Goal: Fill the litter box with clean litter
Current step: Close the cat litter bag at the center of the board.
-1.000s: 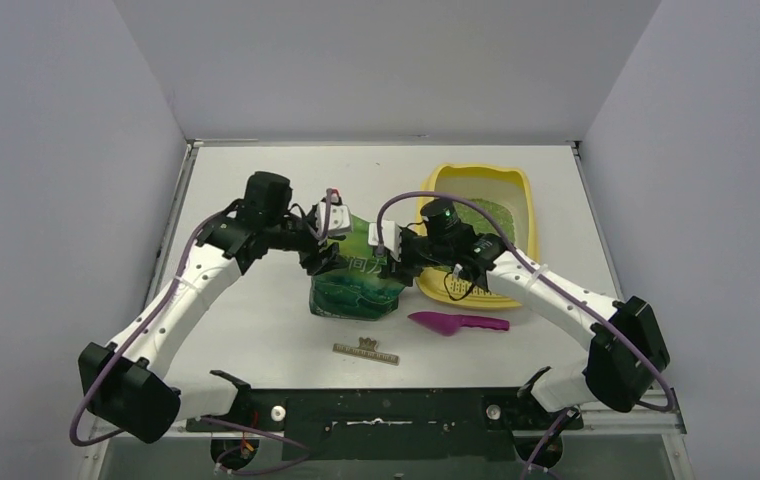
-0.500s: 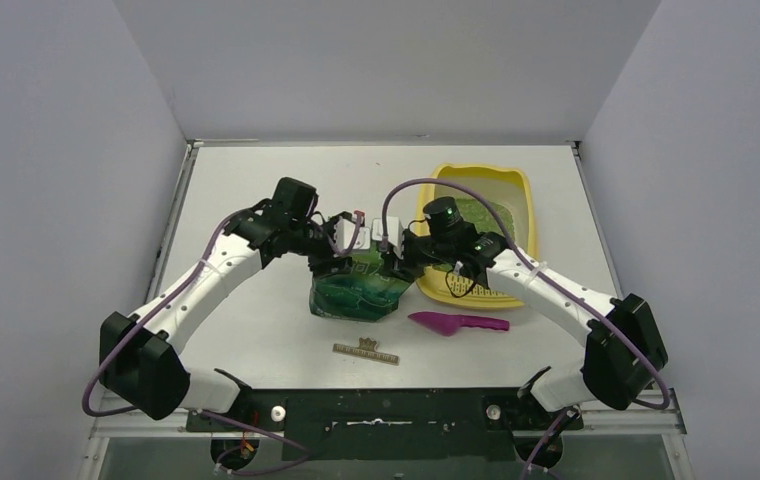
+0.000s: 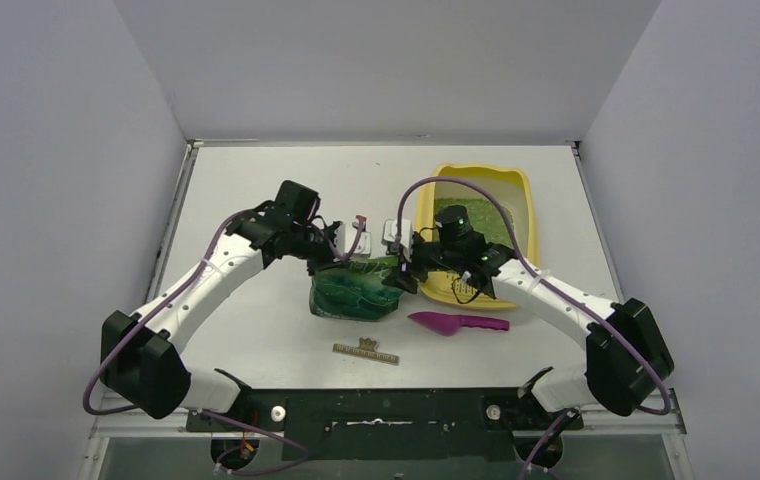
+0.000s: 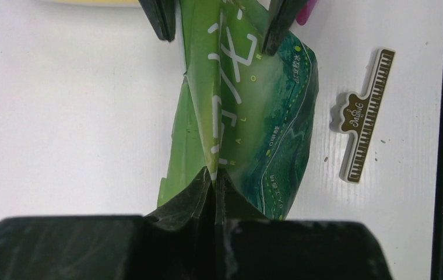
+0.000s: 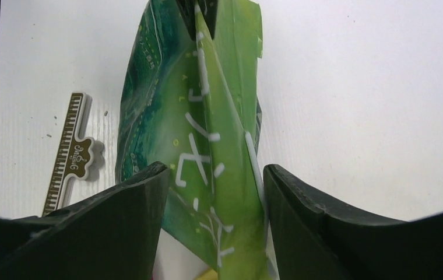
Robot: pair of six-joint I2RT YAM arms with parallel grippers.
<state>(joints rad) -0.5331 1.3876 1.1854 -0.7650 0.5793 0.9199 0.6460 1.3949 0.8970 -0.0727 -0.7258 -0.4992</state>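
One tray [image 3: 476, 171], one bag [image 3: 356, 295], one scoop [image 3: 456, 323].

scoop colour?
Magenta scoop, plain, no pattern. Shows best in the top external view.

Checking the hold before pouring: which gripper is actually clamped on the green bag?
The left gripper: its jaws are pinched shut on the bag, while the right gripper straddles it with jaws apart.
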